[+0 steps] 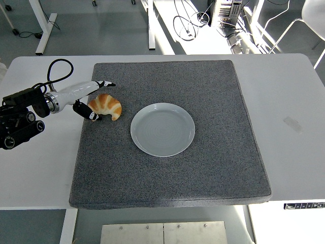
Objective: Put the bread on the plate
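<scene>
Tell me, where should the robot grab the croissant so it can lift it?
Probably across the fat middle of the croissant, coming from the left, where the left hand already is. Its tips curl toward the near edge and are thin, so the middle gives the fingers more to hold. The plate sits clear on its right.
</scene>
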`<action>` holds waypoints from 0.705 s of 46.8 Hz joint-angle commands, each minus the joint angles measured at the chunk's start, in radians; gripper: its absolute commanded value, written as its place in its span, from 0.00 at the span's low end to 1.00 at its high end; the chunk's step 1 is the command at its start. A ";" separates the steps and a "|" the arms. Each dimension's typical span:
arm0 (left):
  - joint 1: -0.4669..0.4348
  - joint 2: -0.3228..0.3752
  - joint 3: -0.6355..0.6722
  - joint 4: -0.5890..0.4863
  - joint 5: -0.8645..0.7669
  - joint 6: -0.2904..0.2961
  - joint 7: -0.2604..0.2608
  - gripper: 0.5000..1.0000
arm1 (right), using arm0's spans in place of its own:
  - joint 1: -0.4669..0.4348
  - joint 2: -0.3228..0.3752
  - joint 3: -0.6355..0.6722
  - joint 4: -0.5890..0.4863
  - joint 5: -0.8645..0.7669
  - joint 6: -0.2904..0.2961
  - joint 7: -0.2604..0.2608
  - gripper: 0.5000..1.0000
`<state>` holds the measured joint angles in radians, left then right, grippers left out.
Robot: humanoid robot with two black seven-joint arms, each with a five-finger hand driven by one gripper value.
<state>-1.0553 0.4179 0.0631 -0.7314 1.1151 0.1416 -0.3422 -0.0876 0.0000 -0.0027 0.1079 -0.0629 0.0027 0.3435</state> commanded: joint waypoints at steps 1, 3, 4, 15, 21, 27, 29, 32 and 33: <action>0.000 -0.001 0.004 0.004 -0.001 0.007 0.000 0.59 | 0.000 0.000 0.000 -0.001 0.000 0.000 0.000 1.00; 0.000 -0.002 0.004 0.004 -0.001 0.012 0.000 0.57 | 0.000 0.000 0.000 0.001 0.000 0.000 0.000 1.00; 0.000 -0.002 0.004 0.004 -0.001 0.015 0.000 0.56 | 0.002 0.000 0.000 -0.001 0.000 0.000 0.000 1.00; -0.006 -0.013 0.006 0.007 0.002 0.052 0.002 0.08 | 0.000 0.000 0.000 0.001 0.000 0.000 0.000 1.00; -0.025 -0.011 0.003 0.007 -0.006 0.058 -0.001 0.00 | 0.000 0.000 0.000 0.001 0.000 0.000 0.000 1.00; -0.058 -0.013 0.001 0.006 -0.006 0.072 -0.026 0.00 | 0.000 0.000 0.001 -0.001 0.000 0.000 0.000 1.00; -0.077 -0.013 0.001 0.004 -0.006 0.073 -0.031 0.00 | 0.000 0.000 0.001 -0.001 0.000 0.000 0.000 1.00; -0.120 -0.007 0.000 0.000 -0.009 0.079 -0.032 0.00 | 0.000 0.000 0.000 0.001 0.000 0.000 0.000 1.00; -0.139 -0.002 -0.003 -0.002 -0.011 0.082 -0.032 0.00 | 0.000 0.000 0.000 0.001 0.000 0.000 0.000 1.00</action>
<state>-1.1541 0.4065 0.0640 -0.7308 1.1077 0.2175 -0.3737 -0.0873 0.0000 -0.0027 0.1077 -0.0629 0.0030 0.3435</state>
